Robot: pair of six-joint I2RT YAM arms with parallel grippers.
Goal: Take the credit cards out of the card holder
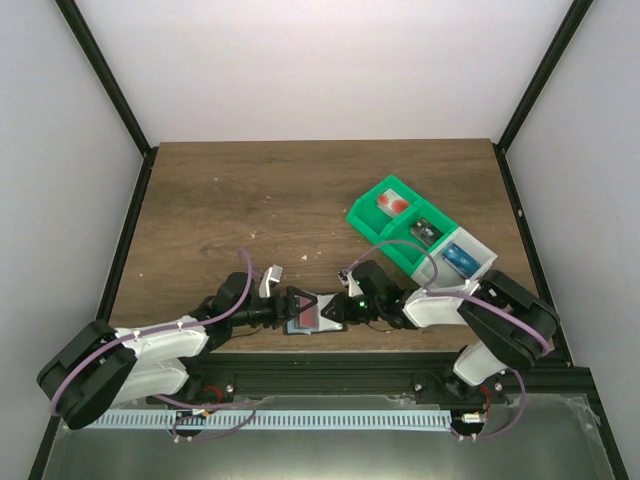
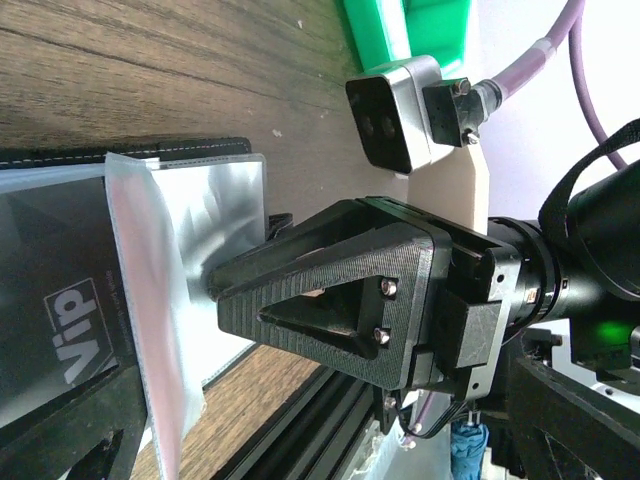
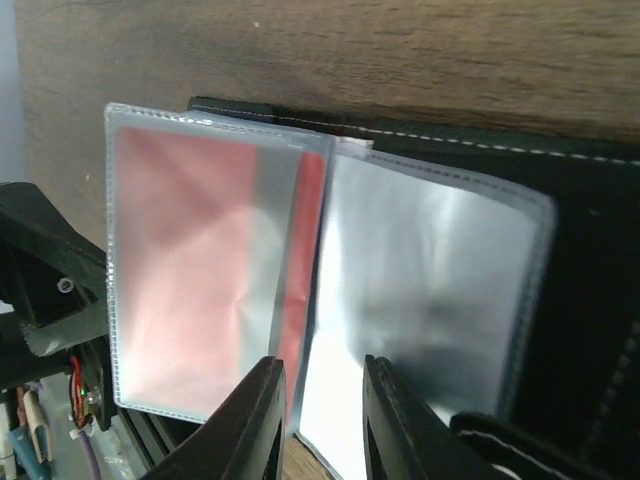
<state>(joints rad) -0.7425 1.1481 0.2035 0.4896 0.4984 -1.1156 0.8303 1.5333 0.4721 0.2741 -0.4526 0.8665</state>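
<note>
The black card holder (image 1: 305, 322) lies open near the table's front edge, between both grippers. Its clear sleeves fan out. One sleeve holds a mostly red card, and the sleeve beside it (image 3: 430, 290) looks pale and glossy. A dark card marked "VIP" (image 2: 60, 330) shows in another sleeve. My right gripper (image 3: 325, 420) is open, its fingers straddling the sleeves' lower edge by the red card; it also shows in the top view (image 1: 338, 310). My left gripper (image 1: 293, 308) is at the holder's left side. Both of its fingers (image 2: 60, 440) show, spread wide open.
A green tray (image 1: 362, 222) stands at the back right with a red-marked card (image 1: 390, 205) and a dark card (image 1: 425, 233) in it. A clear-white tray (image 1: 478, 262) joins it and holds a blue card (image 1: 458, 257). A black rail (image 1: 330, 375) runs along the front edge.
</note>
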